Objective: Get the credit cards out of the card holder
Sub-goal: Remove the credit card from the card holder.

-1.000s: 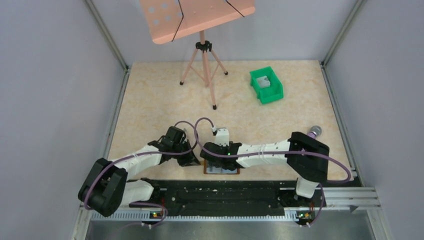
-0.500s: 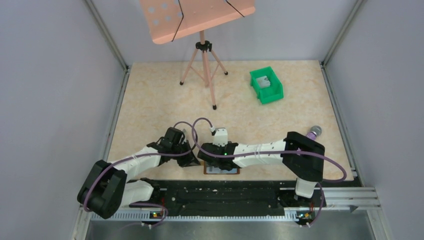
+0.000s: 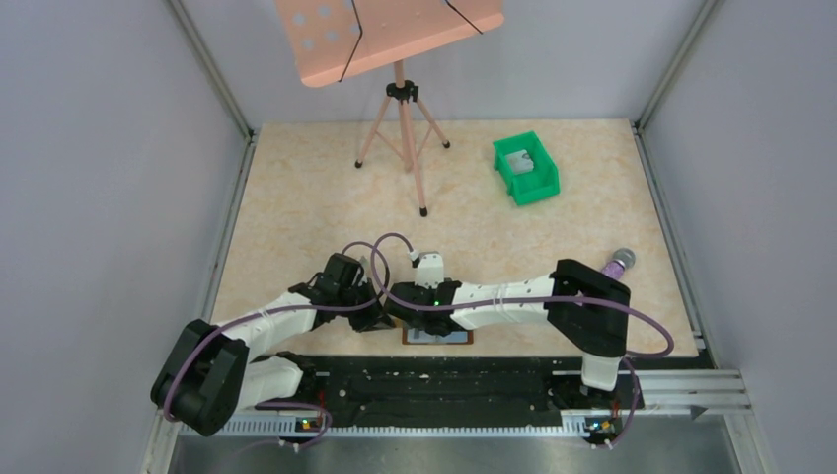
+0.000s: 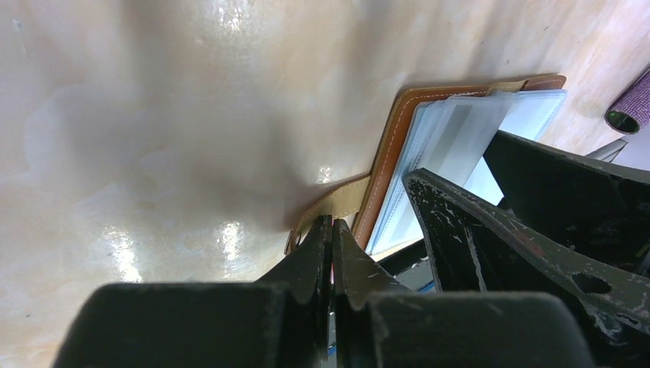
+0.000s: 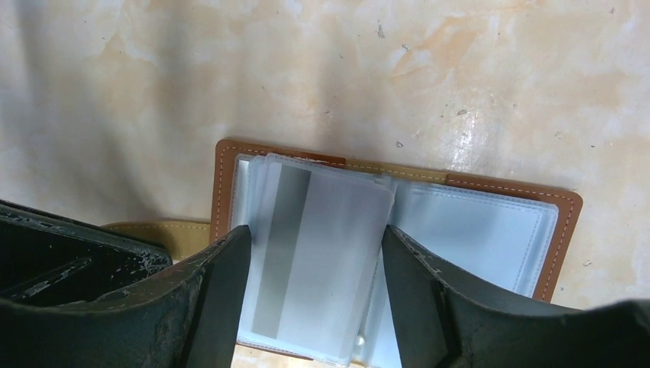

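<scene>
The pale marbled desk (image 3: pixel 296 197) carries the brown card holder (image 5: pixel 475 230), lying open at its near edge. The right tool (image 5: pixel 314 231) is spread wide, its fingers flanking the fanned clear sleeves, where a silvery credit card (image 5: pixel 329 268) sits. The left tool (image 4: pixel 332 228) is closed, tips at the tan side tab (image 4: pixel 341 201); whether it pinches the tab I cannot tell.

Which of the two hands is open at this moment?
The right hand: its fingers stand apart over the card holder. The left hand is shut, tips at the brown tab.
</scene>
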{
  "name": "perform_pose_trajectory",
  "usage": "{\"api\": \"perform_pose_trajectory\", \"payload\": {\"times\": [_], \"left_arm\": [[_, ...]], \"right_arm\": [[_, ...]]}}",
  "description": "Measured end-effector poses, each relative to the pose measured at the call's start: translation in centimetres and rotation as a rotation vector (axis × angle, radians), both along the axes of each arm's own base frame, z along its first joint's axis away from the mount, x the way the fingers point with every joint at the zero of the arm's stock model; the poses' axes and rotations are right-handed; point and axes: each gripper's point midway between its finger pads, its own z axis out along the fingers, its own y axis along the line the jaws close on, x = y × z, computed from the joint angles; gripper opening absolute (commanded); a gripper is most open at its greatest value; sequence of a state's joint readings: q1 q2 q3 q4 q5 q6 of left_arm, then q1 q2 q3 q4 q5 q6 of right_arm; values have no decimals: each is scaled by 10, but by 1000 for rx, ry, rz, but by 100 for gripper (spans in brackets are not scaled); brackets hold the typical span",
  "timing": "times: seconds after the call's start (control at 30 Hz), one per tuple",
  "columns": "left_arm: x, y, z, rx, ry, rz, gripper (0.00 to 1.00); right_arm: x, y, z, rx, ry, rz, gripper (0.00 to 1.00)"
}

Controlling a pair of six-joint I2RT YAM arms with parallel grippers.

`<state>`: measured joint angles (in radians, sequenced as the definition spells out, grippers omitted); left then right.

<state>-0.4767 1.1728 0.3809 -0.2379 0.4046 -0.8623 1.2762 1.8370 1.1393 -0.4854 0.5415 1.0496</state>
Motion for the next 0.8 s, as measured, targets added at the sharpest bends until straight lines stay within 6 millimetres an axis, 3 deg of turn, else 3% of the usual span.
{"api": "perform_pose_trajectory", "payload": {"times": [0.2, 0.8], "left_arm": [[-1, 1, 0, 1, -1, 0, 3], [-5, 4, -1, 14, 16, 4, 4]], "right_arm": [[1, 0, 0, 2, -7, 7, 49], [-2, -4, 3, 162, -7, 108, 49]]}}
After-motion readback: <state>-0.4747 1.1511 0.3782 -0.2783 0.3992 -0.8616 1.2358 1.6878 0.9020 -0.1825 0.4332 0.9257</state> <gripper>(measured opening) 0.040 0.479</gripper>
